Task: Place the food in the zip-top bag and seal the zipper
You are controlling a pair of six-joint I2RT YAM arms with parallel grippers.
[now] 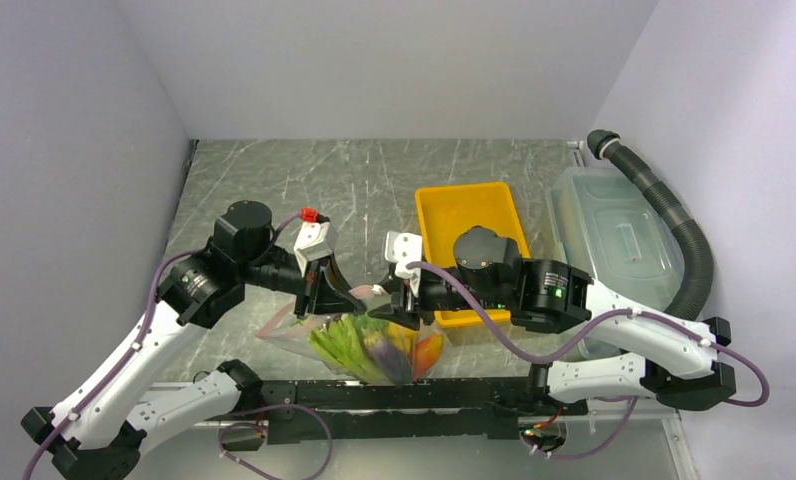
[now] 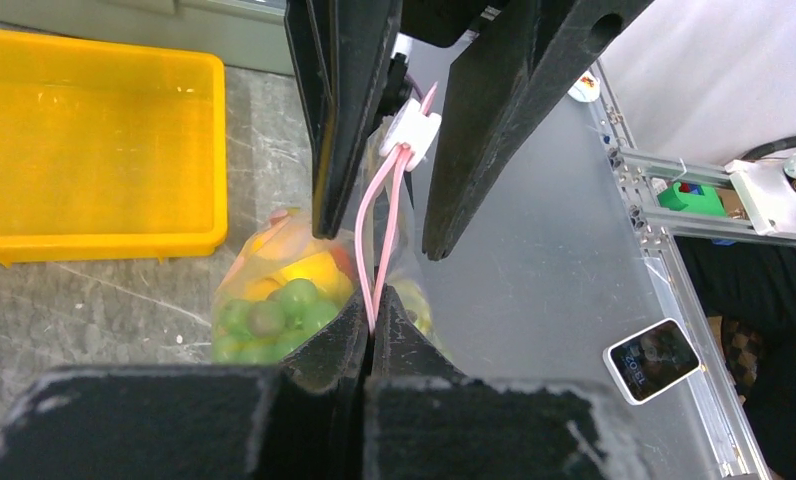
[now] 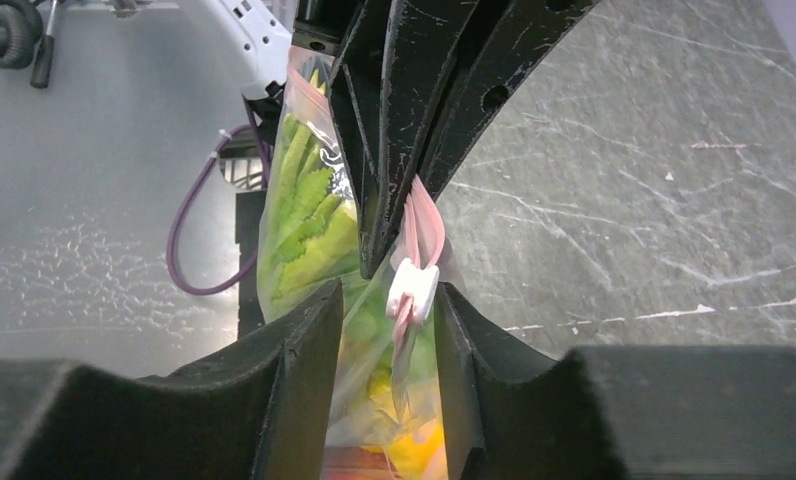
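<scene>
The clear zip-top bag (image 1: pixel 374 345) hangs between both grippers just above the table's near edge. Food fills it: green grapes (image 2: pixel 274 315), leafy pieces (image 3: pixel 309 210), yellow and orange pieces. My left gripper (image 2: pixel 371 320) is shut on the pink zipper (image 2: pixel 379 220) partway along the bag's mouth. A white slider (image 3: pixel 414 283) sits on the strip. My right gripper (image 3: pixel 387 300) stands open around that slider, which lies close to one finger with a gap on the other side. The two pink strips still stand apart between slider and left gripper.
An empty yellow tray (image 1: pixel 469 215) lies behind the right arm. A translucent lidded bin (image 1: pixel 614 235) and a black corrugated hose (image 1: pixel 674 230) stand at the right. A small white device (image 2: pixel 652 358) lies by the aluminium rail.
</scene>
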